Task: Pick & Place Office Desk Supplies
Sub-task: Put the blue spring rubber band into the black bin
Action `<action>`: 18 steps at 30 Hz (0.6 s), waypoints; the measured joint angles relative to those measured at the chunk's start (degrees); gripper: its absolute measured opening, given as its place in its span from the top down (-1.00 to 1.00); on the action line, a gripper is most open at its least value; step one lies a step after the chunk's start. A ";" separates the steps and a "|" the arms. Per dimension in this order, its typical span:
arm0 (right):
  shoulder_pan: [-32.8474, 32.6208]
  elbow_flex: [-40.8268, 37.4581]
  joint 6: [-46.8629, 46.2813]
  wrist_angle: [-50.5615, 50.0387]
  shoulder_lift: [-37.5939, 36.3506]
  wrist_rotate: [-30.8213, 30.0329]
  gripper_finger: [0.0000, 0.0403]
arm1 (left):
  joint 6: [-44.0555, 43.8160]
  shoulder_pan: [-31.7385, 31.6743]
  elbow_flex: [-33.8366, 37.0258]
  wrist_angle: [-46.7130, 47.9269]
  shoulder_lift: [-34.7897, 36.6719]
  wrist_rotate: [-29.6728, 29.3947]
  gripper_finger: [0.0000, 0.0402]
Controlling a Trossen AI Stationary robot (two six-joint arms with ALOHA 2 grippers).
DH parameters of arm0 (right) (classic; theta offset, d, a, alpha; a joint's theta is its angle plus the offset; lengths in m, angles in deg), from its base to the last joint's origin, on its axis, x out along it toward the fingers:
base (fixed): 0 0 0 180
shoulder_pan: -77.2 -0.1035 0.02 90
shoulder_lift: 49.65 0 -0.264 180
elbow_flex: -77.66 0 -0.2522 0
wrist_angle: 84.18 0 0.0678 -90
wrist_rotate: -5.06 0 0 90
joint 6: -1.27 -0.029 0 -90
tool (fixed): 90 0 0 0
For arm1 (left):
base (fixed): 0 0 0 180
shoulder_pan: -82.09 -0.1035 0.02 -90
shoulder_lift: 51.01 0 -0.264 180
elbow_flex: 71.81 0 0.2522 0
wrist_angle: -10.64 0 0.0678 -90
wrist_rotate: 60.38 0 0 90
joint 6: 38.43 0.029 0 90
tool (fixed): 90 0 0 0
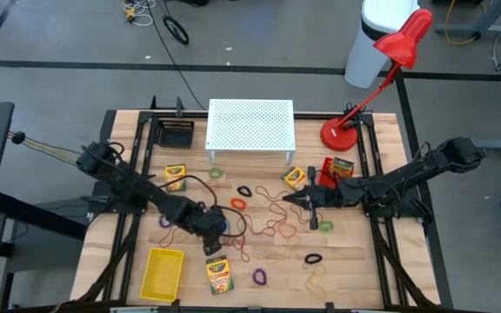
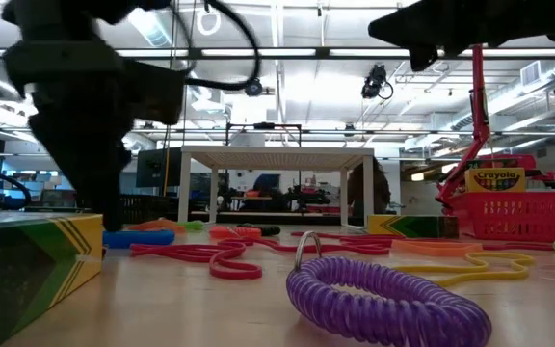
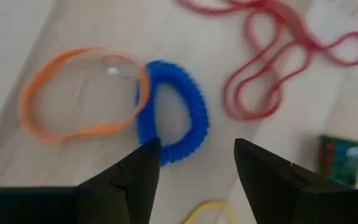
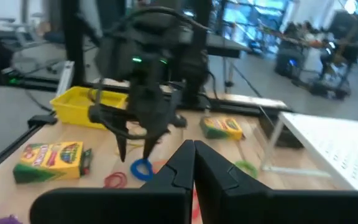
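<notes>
The left end effector [image 3: 191, 165] hung open over a blue loop [image 3: 173, 112]; the right end effector [image 1: 290, 198], closed, waited mid-table.

We see a blue coiled loop [image 3: 173, 112] beside an orange band [image 3: 79, 93] and red rubber bands [image 3: 278, 62] on pale wood; at lower left, a yellow tray [image 1: 162, 271]; at upper right, a red lamp [image 1: 381, 78]; a white dotted stand [image 1: 250, 123]; yellow-and-green crayon boxes [image 1: 219, 276].

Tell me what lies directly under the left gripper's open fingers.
Below the left gripper, open and above the wood, lies a blue coiled loop. An orange band overlaps its edge, and red rubber bands lie beside it. One finger covers the loop's near end.
</notes>
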 joint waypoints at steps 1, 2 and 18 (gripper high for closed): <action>-0.02 0.00 1.21 0.35 0.30 0.43 0.94 | 1.63 -0.48 0.02 -1.18 -0.28 0.85 -0.06; -0.02 0.00 1.73 0.77 0.54 0.49 0.94 | 3.02 -0.82 0.17 -1.47 -0.37 1.02 -0.06; 0.04 0.00 4.50 2.38 0.74 0.35 0.94 | 14.79 0.23 0.13 -0.78 -0.13 -1.74 0.16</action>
